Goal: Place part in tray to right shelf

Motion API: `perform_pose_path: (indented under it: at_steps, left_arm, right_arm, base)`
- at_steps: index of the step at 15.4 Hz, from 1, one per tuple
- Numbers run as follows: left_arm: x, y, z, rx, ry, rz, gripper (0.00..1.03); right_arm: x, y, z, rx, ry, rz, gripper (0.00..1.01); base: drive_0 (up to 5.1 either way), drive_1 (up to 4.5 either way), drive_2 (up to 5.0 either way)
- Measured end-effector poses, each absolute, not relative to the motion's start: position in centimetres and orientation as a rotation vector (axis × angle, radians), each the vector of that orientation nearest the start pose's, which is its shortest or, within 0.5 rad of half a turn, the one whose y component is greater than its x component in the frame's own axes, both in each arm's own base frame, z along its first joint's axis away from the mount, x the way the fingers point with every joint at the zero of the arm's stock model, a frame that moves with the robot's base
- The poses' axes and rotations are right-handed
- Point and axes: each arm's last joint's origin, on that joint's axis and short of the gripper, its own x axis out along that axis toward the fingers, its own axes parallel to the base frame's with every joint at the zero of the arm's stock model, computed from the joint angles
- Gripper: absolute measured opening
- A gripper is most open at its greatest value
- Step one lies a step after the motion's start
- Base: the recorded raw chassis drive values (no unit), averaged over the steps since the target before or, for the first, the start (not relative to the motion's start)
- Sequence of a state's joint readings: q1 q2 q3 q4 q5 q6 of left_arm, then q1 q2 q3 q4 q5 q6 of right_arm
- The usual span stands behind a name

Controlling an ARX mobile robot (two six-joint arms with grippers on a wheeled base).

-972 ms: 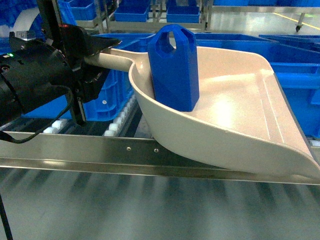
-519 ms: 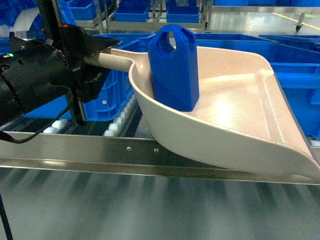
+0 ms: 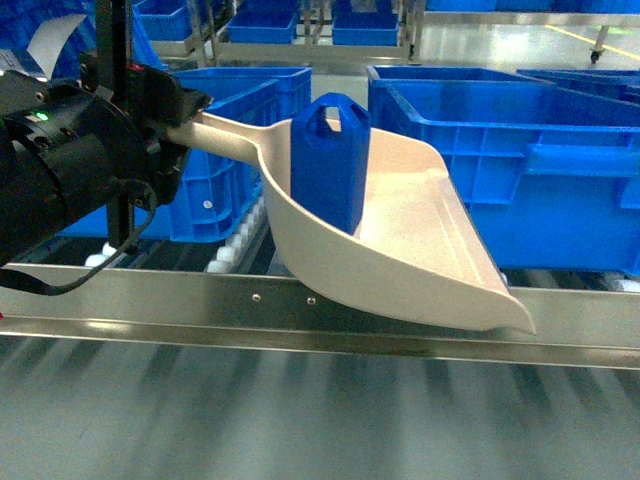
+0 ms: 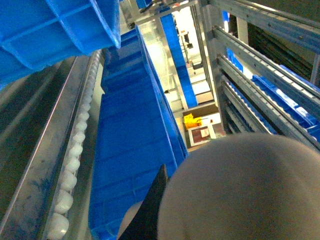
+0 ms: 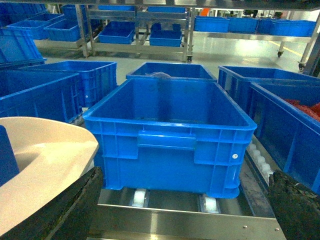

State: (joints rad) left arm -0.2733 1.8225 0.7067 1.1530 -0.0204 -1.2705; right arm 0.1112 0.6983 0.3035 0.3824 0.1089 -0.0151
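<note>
The part stands upright in the tray, above the right shelf's front rail. The left tool is clamped on the tray's handle; the right tool's fingers stand apart. Carrying step: next, lowering onto the rollers.

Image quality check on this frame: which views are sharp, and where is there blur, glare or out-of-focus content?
Head view: the beige glossy plastic scoop and small bright-blue jerrycan-shaped block are sharp; the floor below the stainless-steel front rail is streaked with soft reflections. Left wrist view: the scoop's underside fills the lower right as a soft, out-of-focus mass, with overexposed glare down the aisle. Right wrist view: the large blue crate is crisp and evenly lit.
</note>
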Motion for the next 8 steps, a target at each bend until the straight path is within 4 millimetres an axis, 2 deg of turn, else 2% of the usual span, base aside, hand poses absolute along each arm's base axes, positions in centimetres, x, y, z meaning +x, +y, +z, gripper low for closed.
perform_pose_path:
  at_steps: [3,5,8]
  left_arm:
    - [32.7,-8.3,19.0,-1.228,0.04,-0.266,0.14]
    - [32.9,-6.6,20.8,-1.22,-0.05,-0.229,0.14]
    - [34.2,-2.9,26.1,-1.221,-0.251,-0.118,0.14]
  right_arm:
    - [16.3,1.5,23.3,-0.016,0.013,0.003,0.98]
    - [16.3,1.5,23.3,-0.016,0.012,0.003,0.98]
    - [16.3,1.5,23.3,-0.016,0.012,0.003,0.98]
  base:
    - [0.0,0.0,0.0]
    - [0.0,0.0,0.0]
    - [0.0,0.0,0.0]
